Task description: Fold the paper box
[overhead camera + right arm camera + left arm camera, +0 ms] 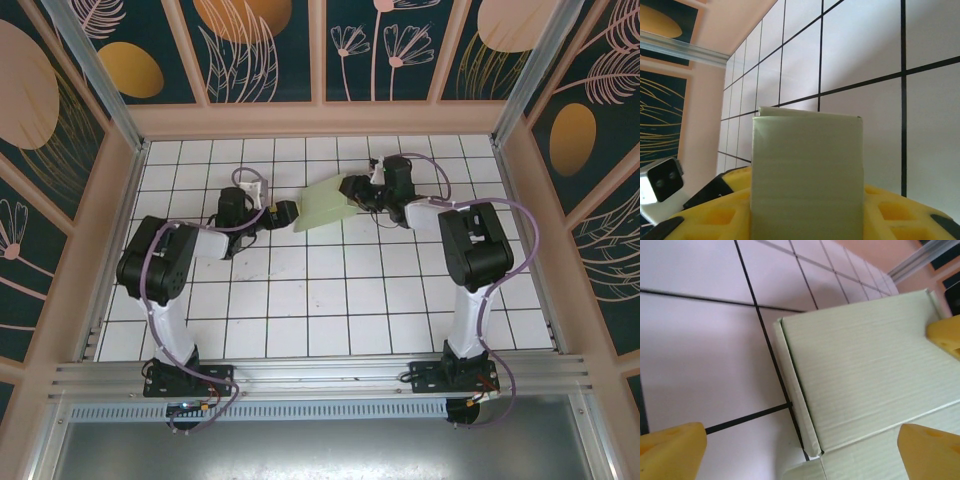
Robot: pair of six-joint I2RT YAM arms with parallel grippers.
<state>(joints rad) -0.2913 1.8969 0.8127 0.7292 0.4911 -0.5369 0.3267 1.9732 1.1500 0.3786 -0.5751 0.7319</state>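
My right hand (806,216) pinches the paper box (325,205) far-centre on the surface (300,300), left hand (800,450) spread astride its folded edge; I'd hold that pinch firm and close left square on the crease.

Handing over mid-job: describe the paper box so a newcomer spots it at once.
On the white tiled table, look in the far half, near the middle. The paper box is the pale green card there, its right edge in the right end effector. Everything near it is black, white or yellow.
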